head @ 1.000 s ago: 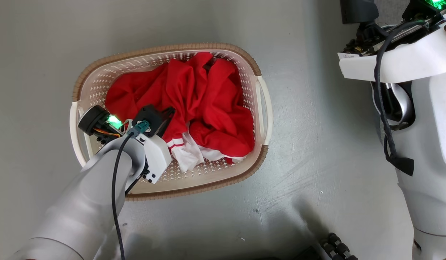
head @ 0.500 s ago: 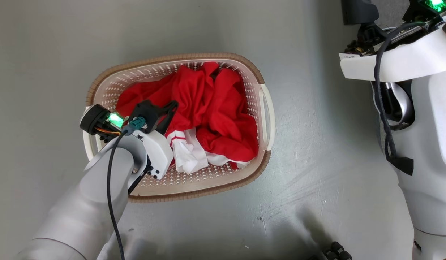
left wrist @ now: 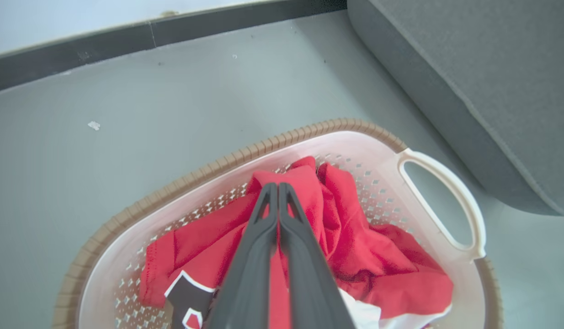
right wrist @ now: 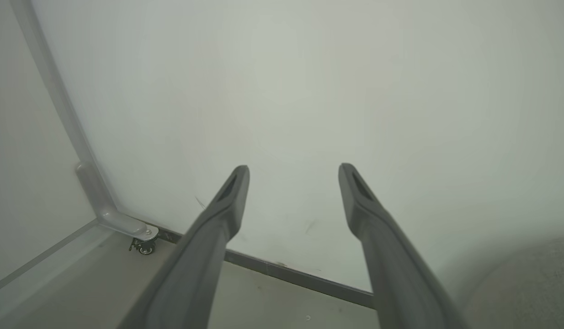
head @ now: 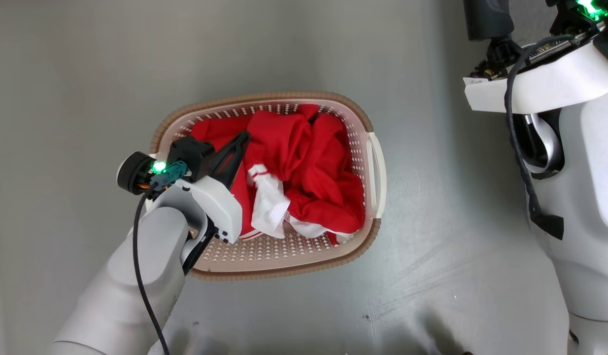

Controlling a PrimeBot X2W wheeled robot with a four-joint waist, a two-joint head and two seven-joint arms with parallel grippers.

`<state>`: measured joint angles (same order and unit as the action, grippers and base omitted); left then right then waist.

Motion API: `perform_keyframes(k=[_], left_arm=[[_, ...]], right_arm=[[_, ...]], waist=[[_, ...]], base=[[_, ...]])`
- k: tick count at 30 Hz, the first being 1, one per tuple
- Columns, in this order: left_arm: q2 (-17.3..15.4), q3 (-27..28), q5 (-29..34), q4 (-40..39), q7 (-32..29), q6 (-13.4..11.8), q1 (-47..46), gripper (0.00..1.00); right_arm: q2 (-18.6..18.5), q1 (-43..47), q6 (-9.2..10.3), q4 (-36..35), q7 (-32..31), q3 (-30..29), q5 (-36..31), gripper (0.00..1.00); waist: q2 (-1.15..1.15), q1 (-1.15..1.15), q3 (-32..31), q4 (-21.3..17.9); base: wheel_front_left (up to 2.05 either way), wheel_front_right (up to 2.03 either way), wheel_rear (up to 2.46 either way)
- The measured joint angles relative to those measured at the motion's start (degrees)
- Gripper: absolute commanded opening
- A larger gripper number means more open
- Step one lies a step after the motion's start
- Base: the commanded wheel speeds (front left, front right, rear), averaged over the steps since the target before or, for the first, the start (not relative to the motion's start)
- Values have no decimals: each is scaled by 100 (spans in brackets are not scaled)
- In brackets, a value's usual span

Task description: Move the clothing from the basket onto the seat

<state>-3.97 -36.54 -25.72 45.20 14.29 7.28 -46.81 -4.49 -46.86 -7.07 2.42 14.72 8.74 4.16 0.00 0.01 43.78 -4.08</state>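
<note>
Clothing (head: 304,158) in basket (head: 284,246), emblem (left wrist: 190,304) unreadable, in clenched left end effector (left wrist: 274,186); right end effector (right wrist: 293,168) released

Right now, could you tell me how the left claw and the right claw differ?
The left claw is shut, fingers pressed together; the right claw is open, fingers well apart. The left claw sits over the basket, apparently pinching the red clothing; the right claw holds nothing and faces a pale wall. Both have two long dark fingers.
</note>
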Motion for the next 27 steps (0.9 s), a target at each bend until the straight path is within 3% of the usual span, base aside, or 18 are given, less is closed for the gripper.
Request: perform_keyframes(k=[27], left_arm=[[29,1171,-90,-1923,0,-33,1272,0]], right_arm=[[-243,731,0,396,-1,-51,-22,100]], waist=[[0,0,-1230,585]], base=[[0,0,0]])
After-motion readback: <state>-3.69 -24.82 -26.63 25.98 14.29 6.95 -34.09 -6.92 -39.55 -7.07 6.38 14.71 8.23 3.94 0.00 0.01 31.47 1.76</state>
